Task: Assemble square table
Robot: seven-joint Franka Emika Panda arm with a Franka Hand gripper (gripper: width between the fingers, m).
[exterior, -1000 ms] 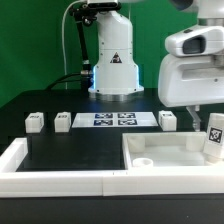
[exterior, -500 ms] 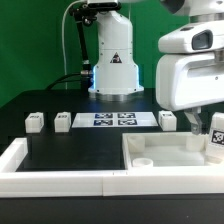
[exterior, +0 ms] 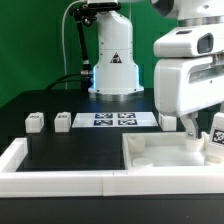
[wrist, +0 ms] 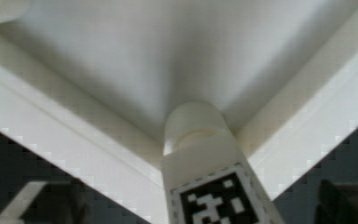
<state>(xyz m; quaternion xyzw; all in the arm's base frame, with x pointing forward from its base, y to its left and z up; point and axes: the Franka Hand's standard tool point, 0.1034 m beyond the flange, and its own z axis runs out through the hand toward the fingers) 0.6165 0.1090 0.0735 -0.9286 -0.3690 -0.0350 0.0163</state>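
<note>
The white square tabletop lies at the exterior view's lower right, with a round hole near its front left corner. One tagged leg stands on its right part, slightly tilted. My gripper hangs over that leg. One finger shows beside the leg; the other is out of frame. In the wrist view the leg runs down to the slab, and the dark fingers stand apart from it on both sides. Two loose legs sit at the back left. A third is partly hidden.
The marker board lies in front of the robot base. A long white rim borders the black work surface on the left and front.
The gripper body has shifted towards the exterior view's left and looks larger. The leg on the tabletop now leans further right.
</note>
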